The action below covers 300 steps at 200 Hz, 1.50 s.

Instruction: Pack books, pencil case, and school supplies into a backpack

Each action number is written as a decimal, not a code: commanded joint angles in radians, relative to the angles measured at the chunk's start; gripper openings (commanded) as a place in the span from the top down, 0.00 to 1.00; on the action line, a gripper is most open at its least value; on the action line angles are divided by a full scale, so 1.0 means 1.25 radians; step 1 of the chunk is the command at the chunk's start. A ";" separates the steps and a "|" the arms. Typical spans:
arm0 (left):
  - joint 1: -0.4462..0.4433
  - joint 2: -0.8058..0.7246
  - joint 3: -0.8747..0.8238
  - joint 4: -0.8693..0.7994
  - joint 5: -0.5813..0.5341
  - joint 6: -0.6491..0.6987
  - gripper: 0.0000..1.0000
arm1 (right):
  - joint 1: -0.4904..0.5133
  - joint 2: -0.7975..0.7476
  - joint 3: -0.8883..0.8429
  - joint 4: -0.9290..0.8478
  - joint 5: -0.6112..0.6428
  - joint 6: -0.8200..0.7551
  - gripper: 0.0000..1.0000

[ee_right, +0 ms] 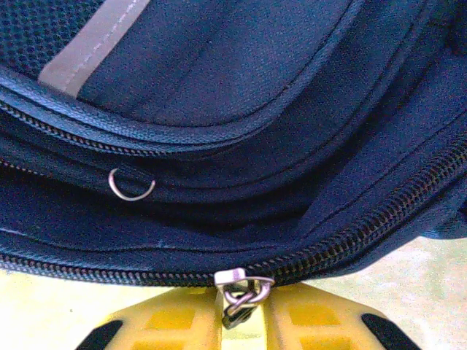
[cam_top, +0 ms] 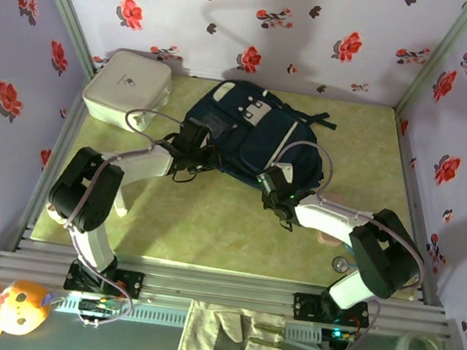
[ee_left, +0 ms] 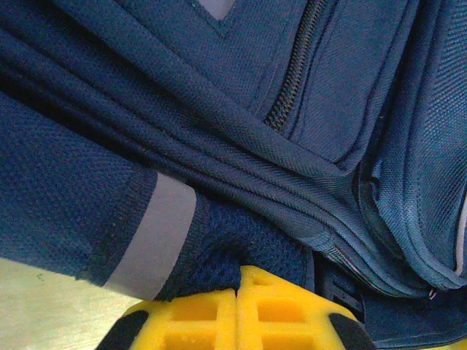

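Backpack [cam_top: 252, 134] lies flat at the far centre of the table [cam_top: 210, 215], between the two arms, with a white box [cam_top: 128, 88] just beside it on the far left. The left gripper [ee_left: 237, 295] sits at the pack's near-left edge. Its fingers are pressed right together with a fold of dark mesh fabric at the tips, which I judge to be pinched, anchoring that edge. The right gripper [ee_right: 242, 295] is at the near-right edge, on the main zipper [ee_right: 350, 244]. Its jaws stand narrowly apart with the metal zipper pull [ee_right: 239, 286] hanging between them, and you cannot tell whether they bite on it or merely bracket it. Handling, as a judgement: the pack is soft woven cloth and limp, so it will fold and drag rather than move as one piece. Keep one claw holding fabric while the other draws the pull. The pull is small, hard, slick metal that swings freely. Take it square across the flat tab, close to the slider, and draw along the teeth rather than upward, or it may slip out. The pale-pink patch under the right forearm, near right, is probably the pencil case [cam_top: 326, 239], though it is mostly hidden.
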 commanded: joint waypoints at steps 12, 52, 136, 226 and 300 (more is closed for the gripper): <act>0.007 -0.020 0.030 0.002 0.003 0.027 1.00 | -0.006 -0.025 0.003 -0.018 0.046 -0.008 0.89; 0.013 -0.013 0.032 0.002 -0.005 0.034 1.00 | -0.009 -0.080 -0.045 -0.049 0.080 0.039 0.96; 0.019 0.058 0.098 -0.030 -0.006 0.077 1.00 | -0.095 -0.117 -0.049 -0.134 -0.008 0.102 0.96; 0.070 -0.072 -0.018 -0.046 -0.040 0.034 0.49 | 0.019 0.051 0.136 -0.017 -0.309 0.020 1.00; 0.066 -0.121 -0.146 0.063 0.013 -0.151 0.38 | 0.084 0.198 0.281 0.025 -0.377 0.068 1.00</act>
